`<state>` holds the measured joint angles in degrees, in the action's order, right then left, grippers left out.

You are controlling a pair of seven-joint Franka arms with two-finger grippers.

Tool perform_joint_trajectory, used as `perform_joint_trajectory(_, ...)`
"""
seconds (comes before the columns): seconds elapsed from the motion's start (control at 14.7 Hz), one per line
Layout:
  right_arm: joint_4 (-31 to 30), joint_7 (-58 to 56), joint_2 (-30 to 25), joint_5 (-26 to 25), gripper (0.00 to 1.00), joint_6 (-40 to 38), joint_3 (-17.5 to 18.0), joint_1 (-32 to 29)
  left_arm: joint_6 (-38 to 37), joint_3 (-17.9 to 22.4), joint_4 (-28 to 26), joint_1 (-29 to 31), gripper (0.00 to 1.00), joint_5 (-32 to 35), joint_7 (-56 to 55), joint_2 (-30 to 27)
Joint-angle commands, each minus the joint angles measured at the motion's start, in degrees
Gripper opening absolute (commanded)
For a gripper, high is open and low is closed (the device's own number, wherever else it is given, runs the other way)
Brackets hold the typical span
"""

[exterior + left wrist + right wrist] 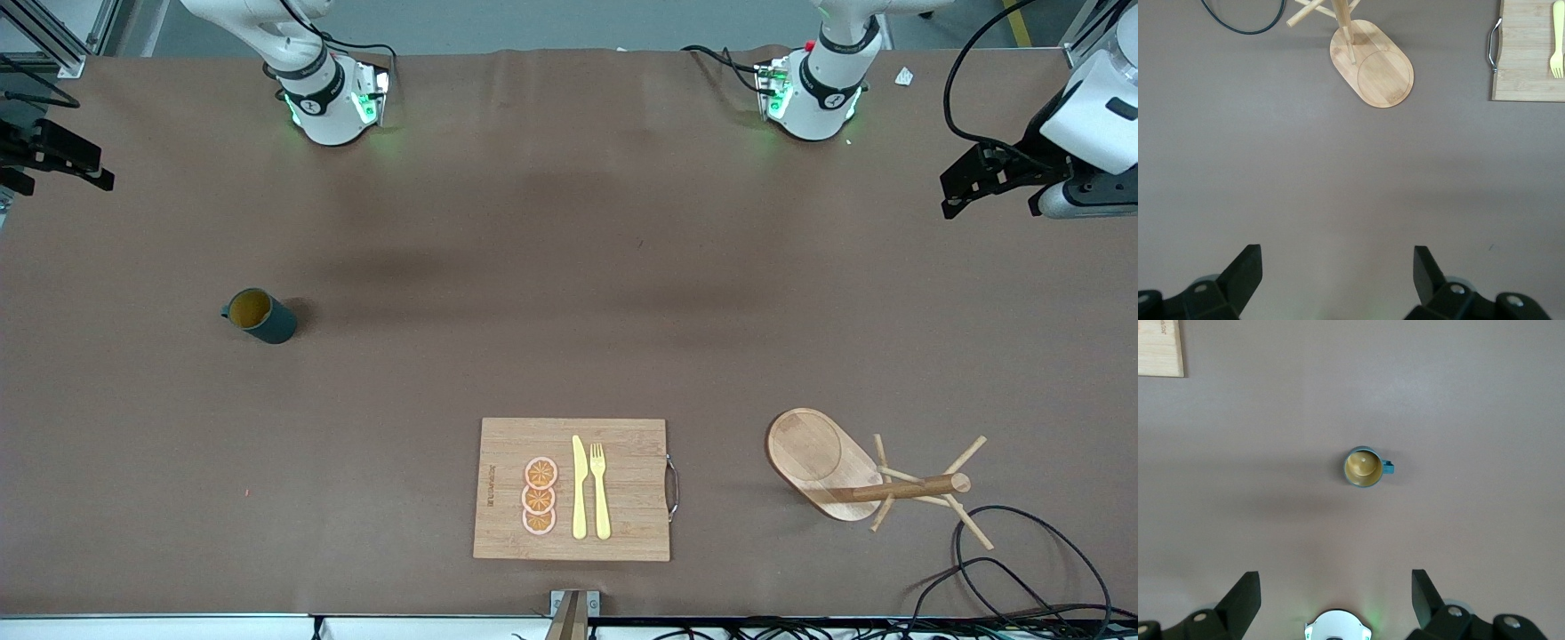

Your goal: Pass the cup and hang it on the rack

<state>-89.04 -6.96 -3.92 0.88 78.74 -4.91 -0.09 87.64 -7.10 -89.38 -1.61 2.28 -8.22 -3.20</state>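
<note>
The dark teal cup (260,316) stands upright on the brown table toward the right arm's end, its yellow inside showing; in the right wrist view the cup (1363,467) lies well ahead of the fingers. The bamboo rack (822,458) stands on its oval base toward the left arm's end, near the front camera, and the rack (1373,65) also shows in the left wrist view. My left gripper (960,191) hangs open over the table's edge at the left arm's end. My right gripper (89,169) hangs open at the right arm's end. Both hold nothing.
A wooden cutting board (622,498) with a yellow knife (579,489), a fork (601,489) and orange slices (540,496) lies near the front camera between cup and rack. Black cables (1022,569) loop on the table beside the rack.
</note>
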Motion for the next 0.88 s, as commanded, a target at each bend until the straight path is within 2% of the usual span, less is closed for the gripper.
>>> perform_joint_trajectory(0.0, 0.27, 0.37, 3.98, 0.08, 1.0, 0.62, -0.01, -0.61, 0.16, 0.07, 0.7, 0.03, 1.0, 0.18, 0.75, 0.04)
perform_joint_trajectory(0.27, 2.82, -0.33, 12.42, -0.7, 1.0, 0.98, -0.18, -0.7, -0.18, 0.25, 0.7, 0.12, 1.0, 0.09, 0.92, -0.49)
perform_joint_trajectory(0.34, 2.82, -0.68, 13.14, -0.18, 1.0, 1.85, -0.18, -0.79, -0.18, 0.34, 0.7, 0.12, 1.0, 0.01, 0.92, -0.66)
perform_joint_trajectory(0.54, -1.3, -7.95, 13.58, 0.0, 1.0, 7.55, -0.18, -0.88, -0.45, 0.43, 0.7, 0.29, 1.0, 0.1, 1.01, -1.28)
perform_joint_trajectory(0.81, -11.74, -18.85, 13.59, 0.26, 1.0, 18.44, -0.1, -3.42, -1.06, 1.13, 0.7, 0.29, 1.0, 0.18, 1.01, -1.54)
